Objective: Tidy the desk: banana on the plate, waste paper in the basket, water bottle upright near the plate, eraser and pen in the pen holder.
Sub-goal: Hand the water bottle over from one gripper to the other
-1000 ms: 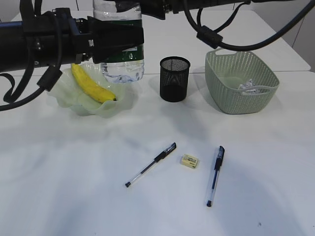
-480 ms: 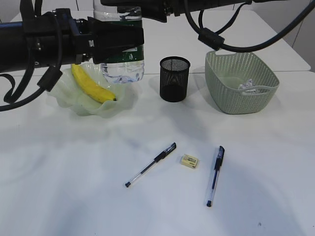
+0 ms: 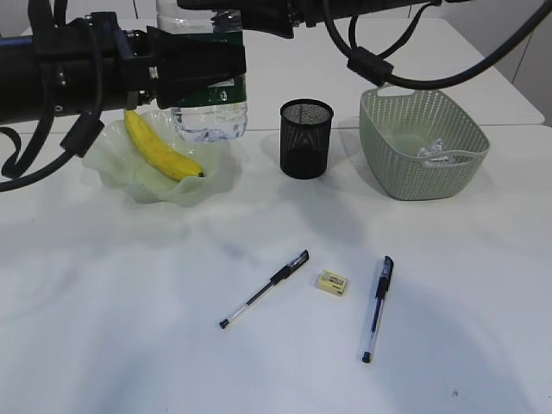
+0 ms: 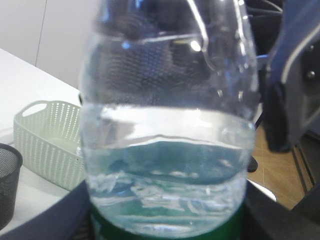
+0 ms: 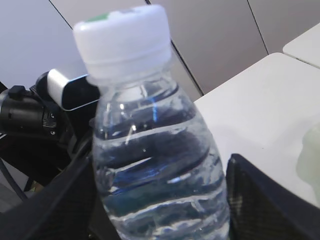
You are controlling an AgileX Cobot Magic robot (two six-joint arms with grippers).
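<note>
Banana [image 3: 159, 148] plated, paper [image 3: 434, 149] binned — water bottle [image 3: 207, 103] upright, grasped in left hand [image 3: 200, 76], right hand released around its neck; pens [image 3: 266, 289] and eraser [image 3: 333, 282] lie loose on tabletop [image 3: 103, 310], well clear of both hands.

Both arms are matte black and tubular. The left arm [image 3: 52, 73] ends in a blocky black wrist housing, with black cable loops hanging at its nine o'clock side. Thick black cables joined by a chunky collar trail under the right arm [image 3: 371, 9].

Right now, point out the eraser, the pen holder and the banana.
eraser [image 3: 332, 282], exterior view, middle of its top face.
pen holder [image 3: 305, 142], exterior view, middle of its mesh wall.
banana [image 3: 158, 149], exterior view, middle of its length.
</note>
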